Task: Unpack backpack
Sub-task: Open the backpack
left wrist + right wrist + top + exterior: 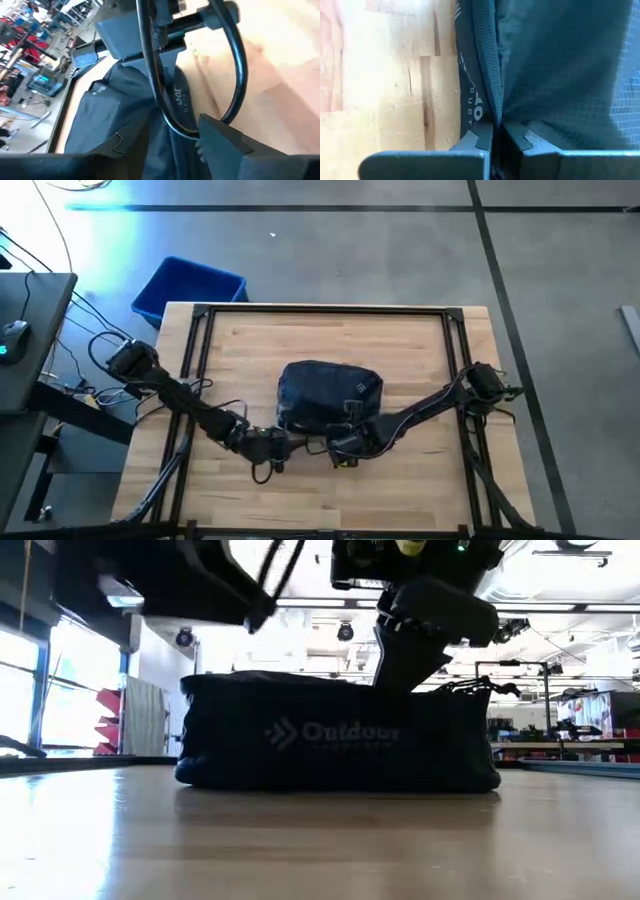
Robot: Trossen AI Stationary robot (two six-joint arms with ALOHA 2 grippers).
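Note:
The dark navy backpack (pixel 328 392) lies flat on the wooden table's middle, its side with the pale "Outdoor" print (pixel 335 733) facing the near edge. My right gripper (pixel 497 137) is at the backpack's near edge, shut on its fabric. My left gripper (pixel 288 442) reaches in from the left at the near-left corner. It is open, with one finger (pixel 225 145) on the table side and backpack fabric (pixel 150 130) between the two fingers. I cannot tell whether it touches the fabric. My right gripper pinches a raised seam of the backpack's fabric (pixel 496 112) between its two fingers, at the near edge beside the printed side. The fingers come slanting down from the table's near right. The backpack rests flat on the table.
A bright blue bin (pixel 190 288) stands on the floor beyond the table's far left corner. Black frame rails (pixel 320 310) run along the table's edges. Bare wood (pixel 420 350) lies to the right of and behind the backpack, and more (pixel 230 350) to its left.

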